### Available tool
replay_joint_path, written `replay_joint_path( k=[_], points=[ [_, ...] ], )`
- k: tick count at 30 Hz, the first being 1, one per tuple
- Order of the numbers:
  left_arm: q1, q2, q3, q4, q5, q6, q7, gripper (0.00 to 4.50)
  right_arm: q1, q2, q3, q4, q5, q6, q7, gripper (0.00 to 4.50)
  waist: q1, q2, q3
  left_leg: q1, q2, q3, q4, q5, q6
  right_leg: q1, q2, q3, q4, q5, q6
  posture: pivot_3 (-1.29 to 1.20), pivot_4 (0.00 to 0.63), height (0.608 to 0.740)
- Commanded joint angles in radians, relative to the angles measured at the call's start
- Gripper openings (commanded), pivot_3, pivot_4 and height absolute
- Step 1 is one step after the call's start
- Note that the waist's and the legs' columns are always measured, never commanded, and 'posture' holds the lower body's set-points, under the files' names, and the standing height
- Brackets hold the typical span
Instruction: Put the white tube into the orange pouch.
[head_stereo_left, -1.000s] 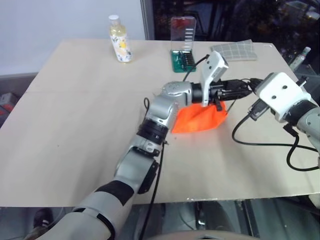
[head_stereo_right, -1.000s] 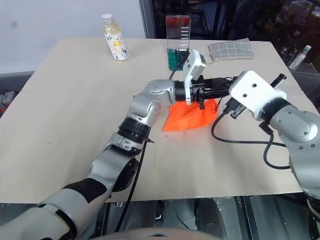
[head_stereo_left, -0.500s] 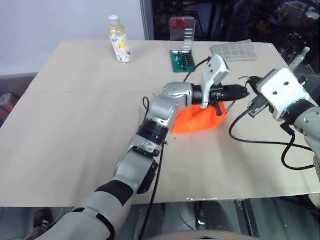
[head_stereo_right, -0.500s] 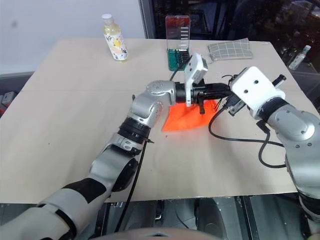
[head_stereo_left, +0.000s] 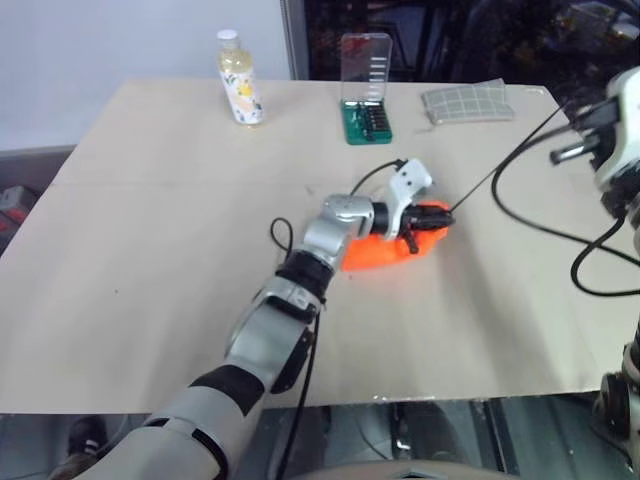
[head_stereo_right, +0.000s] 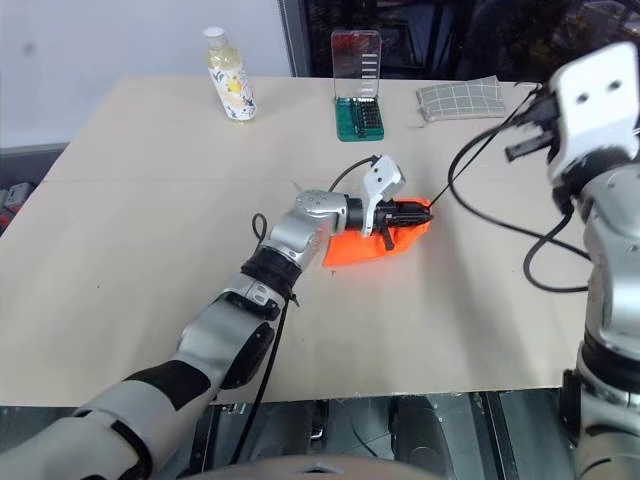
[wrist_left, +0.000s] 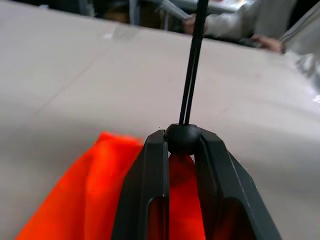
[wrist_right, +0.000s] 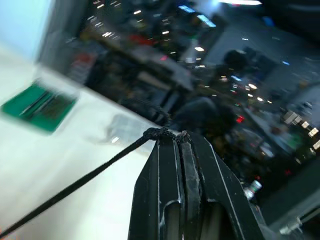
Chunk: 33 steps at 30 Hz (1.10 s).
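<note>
Evidently the closing step was under way; at frame centre the left gripper (wrist_left: 182, 145), jaws narrowed, pinched the cord's bead at the orange pouch (head_stereo_left: 375, 252); the right gripper (wrist_right: 170, 136), clamped shut on the black cord (head_stereo_right: 480, 150), pulled toward upper right; the white tube's place couldn't be told; next, likely releasing.

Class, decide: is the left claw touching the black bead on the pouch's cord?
Touching. In the left wrist view, the left claw pinches the bead between both fingertips, with the cord running up from it.
</note>
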<state>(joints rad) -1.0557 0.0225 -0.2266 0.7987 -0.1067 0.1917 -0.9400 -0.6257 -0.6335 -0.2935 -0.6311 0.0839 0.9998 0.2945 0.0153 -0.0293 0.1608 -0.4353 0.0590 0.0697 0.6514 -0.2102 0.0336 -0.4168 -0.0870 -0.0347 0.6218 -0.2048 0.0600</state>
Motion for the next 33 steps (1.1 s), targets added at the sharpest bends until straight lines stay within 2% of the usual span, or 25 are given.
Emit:
replay_joint_path(
  k=[1,4,6,9,13,15,16,19,21,22,23,24,27,28,33],
  points=[
    [-0.03,0.016,0.007,0.039,0.034,-0.015,0.026,0.22,-0.104,-0.01,-0.111,0.013,-0.004,-0.017,-0.063,0.0,-0.001,0.0,0.0,0.0,0.0,0.0,0.0,0.0,0.0,0.0,0.0,0.0,0.0,0.0,0.0,0.0,0.15,0.74],
    [-0.05,0.017,0.015,0.058,0.036,-0.012,0.039,0.22,-0.155,-0.006,-0.151,0.053,0.004,-0.02,-0.096,0.0,0.0,0.0,0.0,0.0,0.0,0.0,0.0,0.0,0.0,0.0,0.0,0.0,0.0,0.0,0.0,0.0,0.15,0.74],
    [-0.045,0.014,0.01,0.062,0.041,-0.002,0.032,0.22,-0.123,0.004,-0.172,0.051,0.014,-0.006,-0.099,0.0,0.002,0.0,0.0,-0.001,0.0,0.0,0.0,0.0,0.0,-0.001,0.0,0.0,0.0,0.0,0.001,0.0,0.15,0.74],
    [-0.015,0.004,-0.002,0.047,0.041,-0.015,0.015,0.22,-0.027,0.032,-0.179,0.017,0.055,0.029,-0.068,0.0,0.001,0.0,0.0,-0.001,0.0,0.0,0.0,0.0,0.001,0.0,0.0,0.0,-0.001,0.0,0.001,0.0,0.15,0.74],
    [0.063,0.005,-0.003,-0.058,0.019,-0.029,-0.027,0.22,0.214,0.1,-0.136,-0.038,0.113,-0.03,0.004,0.0,-0.002,0.001,0.0,-0.001,0.0,0.001,-0.001,-0.001,0.001,-0.001,0.0,0.0,-0.001,0.0,0.001,0.0,0.15,0.74],
    [0.091,0.009,0.012,-0.102,0.004,-0.014,-0.019,1.24,0.294,0.119,-0.13,-0.027,0.11,-0.083,0.006,0.0,-0.003,0.002,0.0,-0.001,0.0,0.001,-0.002,-0.001,0.001,-0.001,0.0,0.0,0.0,0.0,0.001,0.0,0.15,0.74],
    [0.104,0.013,0.019,-0.127,-0.002,-0.004,-0.016,1.46,0.328,0.125,-0.131,-0.015,0.103,-0.104,0.002,0.0,-0.003,0.002,0.0,-0.001,0.0,0.001,-0.001,-0.001,0.001,-0.001,0.0,0.0,0.001,0.0,0.001,0.0,0.15,0.74],
    [0.212,0.073,0.079,-0.357,-0.071,0.053,-0.012,2.98,0.546,0.137,-0.147,0.026,0.128,-0.234,0.102,0.97,-0.003,0.002,0.0,0.001,0.0,0.0,-0.001,-0.001,0.001,0.001,0.0,0.001,0.001,0.0,0.001,0.0,0.15,0.74],
    [0.303,0.132,0.139,-0.547,-0.123,0.094,0.0,3.69,0.685,0.133,-0.182,0.043,0.166,-0.321,0.197,1.7,-0.003,0.004,-0.001,0.002,0.0,0.0,-0.001,-0.001,0.001,0.001,0.0,0.001,0.001,0.0,0.0,0.0,0.15,0.74],
    [0.343,0.164,0.159,-0.623,-0.144,0.125,0.002,3.84,0.737,0.125,-0.196,0.046,0.186,-0.362,0.242,1.86,-0.003,0.004,-0.001,0.003,0.0,0.0,-0.002,-0.001,0.001,0.002,0.0,0.001,0.001,0.0,0.0,0.0,0.15,0.74],
    [0.387,0.2,0.184,-0.698,-0.167,0.158,0.009,4.33,0.786,0.111,-0.21,0.051,0.2,-0.399,0.282,2.38,-0.006,0.005,-0.001,0.003,0.001,0.0,-0.002,-0.001,0.001,0.002,0.0,0.001,0.001,0.0,0.001,0.0,0.15,0.74],
    [0.433,0.236,0.209,-0.768,-0.195,0.197,0.011,4.5,0.83,0.099,-0.225,0.05,0.226,-0.428,0.327,2.74,-0.012,0.007,-0.002,0.003,0.001,0.0,-0.002,-0.001,0.001,0.002,0.0,0.002,0.001,0.0,0.001,0.0,0.15,0.74],
    [0.58,0.347,0.291,-0.921,-0.244,0.251,0.028,4.5,0.939,0.07,-0.276,0.031,0.308,-0.493,0.449,4.18,-0.023,0.009,-0.003,0.005,0.001,0.002,-0.002,-0.001,0.001,0.002,0.0,0.004,0.002,0.0,0.001,0.0,0.15,0.74],
    [0.629,0.38,0.327,-0.953,-0.264,0.274,0.036,4.5,0.971,0.063,-0.295,0.023,0.34,-0.504,0.484,4.49,-0.023,0.009,-0.003,0.005,0.001,0.002,-0.001,-0.001,0.001,0.002,0.0,0.004,0.002,-0.001,-0.001,0.0,0.15,0.74],
    [0.884,0.528,0.474,-1.045,-0.324,0.238,-0.02,4.5,1.095,0.043,-0.363,0.001,0.413,-0.557,0.581,4.49,-0.024,0.006,-0.006,0.009,0.001,-0.001,0.0,-0.001,0.0,0.004,0.0,0.003,0.002,-0.004,0.0,0.0,0.15,0.74]
  ],
)
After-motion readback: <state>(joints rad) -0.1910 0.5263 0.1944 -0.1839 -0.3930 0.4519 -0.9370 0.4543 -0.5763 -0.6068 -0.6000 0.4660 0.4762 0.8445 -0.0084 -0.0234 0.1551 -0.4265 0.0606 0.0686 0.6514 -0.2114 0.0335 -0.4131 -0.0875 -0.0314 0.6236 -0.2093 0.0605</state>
